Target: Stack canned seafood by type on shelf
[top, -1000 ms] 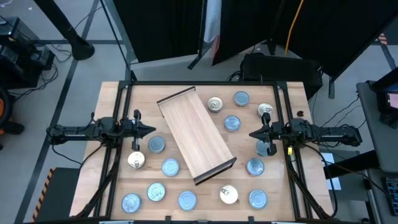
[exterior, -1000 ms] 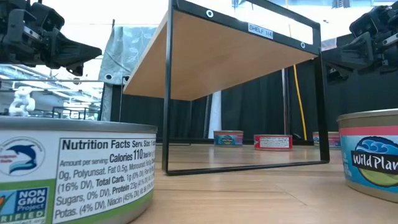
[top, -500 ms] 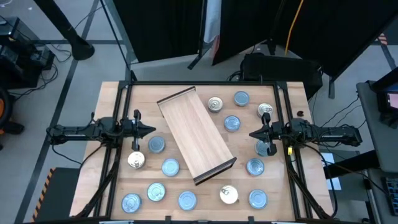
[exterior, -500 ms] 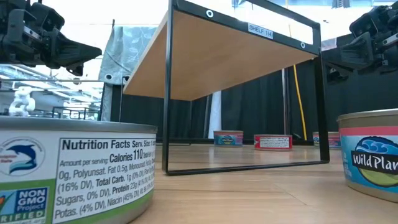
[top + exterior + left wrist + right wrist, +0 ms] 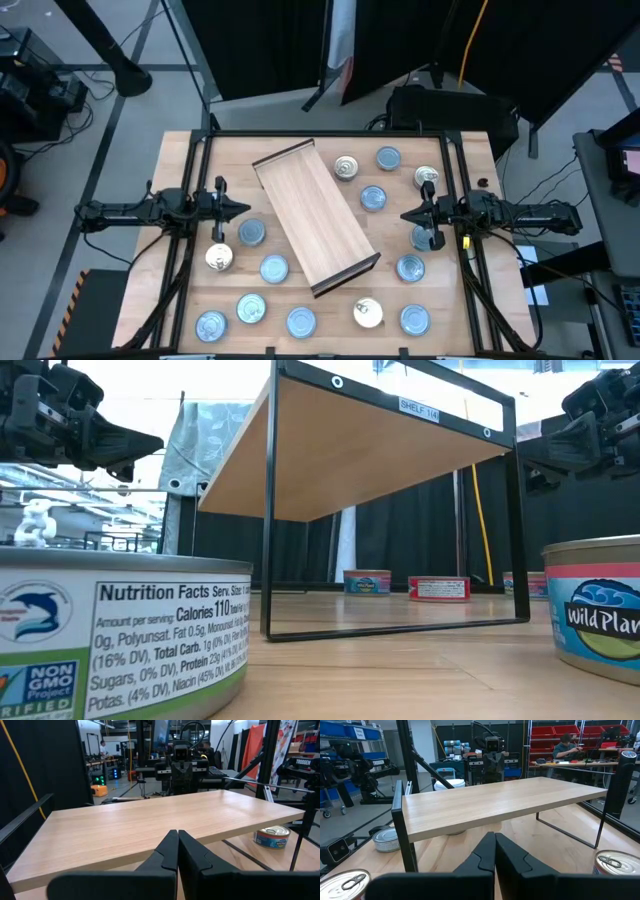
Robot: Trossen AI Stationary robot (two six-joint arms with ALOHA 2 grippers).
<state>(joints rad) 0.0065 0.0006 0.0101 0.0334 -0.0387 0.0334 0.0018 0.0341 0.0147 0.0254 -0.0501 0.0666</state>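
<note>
The shelf (image 5: 314, 217), a light-wood board on dark metal legs, stands slantwise in the middle of the table. Round flat tins of canned seafood stand on their bases around it: several with light-blue tops, such as one (image 5: 252, 232) on the left and one (image 5: 373, 198) on the right, and a few with silvery-gold pull-tab tops, such as one (image 5: 346, 166). My left gripper (image 5: 246, 209) hovers shut at the table's left, pointing level at the shelf (image 5: 165, 822). My right gripper (image 5: 404, 214) hovers shut at the table's right, likewise pointing at the shelf (image 5: 495, 800).
Black frame rails (image 5: 190, 240) run along both sides of the table. Two tins (image 5: 110, 640) (image 5: 595, 605) stand close to the low camera at the near edge. A person (image 5: 567, 747) sits at a bench in the room beyond the table.
</note>
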